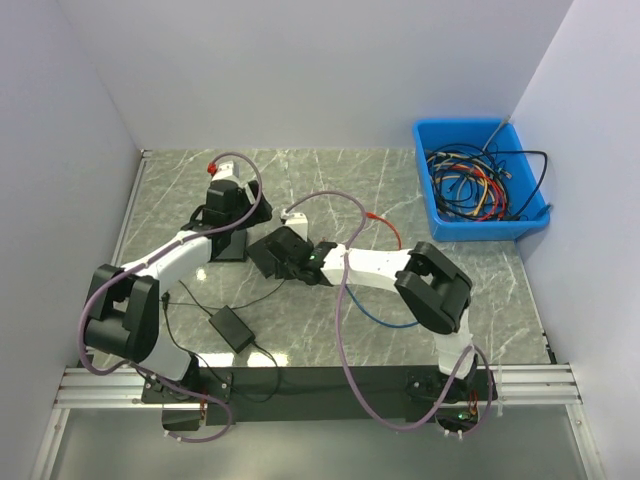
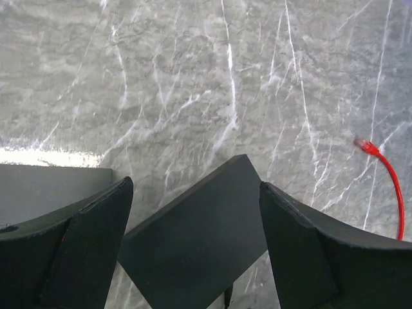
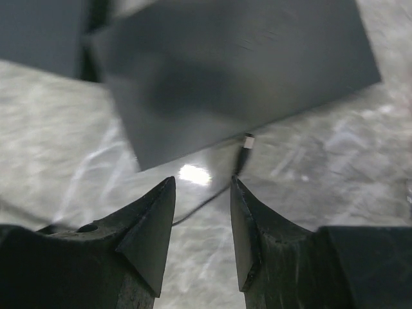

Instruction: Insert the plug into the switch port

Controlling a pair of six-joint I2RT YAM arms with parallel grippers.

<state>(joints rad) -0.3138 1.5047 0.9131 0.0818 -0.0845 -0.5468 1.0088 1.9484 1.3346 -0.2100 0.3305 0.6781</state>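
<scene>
grey marbled table (image 1: 330, 170), blk switch (image 2: 193, 244), red cable (image 2: 394, 193).

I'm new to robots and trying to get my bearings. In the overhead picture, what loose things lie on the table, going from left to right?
Black adapter brick → red cable → blue bin.

Flat dark switch (image 1: 272, 250) lying skewed near the middle of the surface (image 1: 330, 175); red-cabled plug (image 1: 372, 214) flat nearby, rightward, toward the far edge, apart.
</scene>
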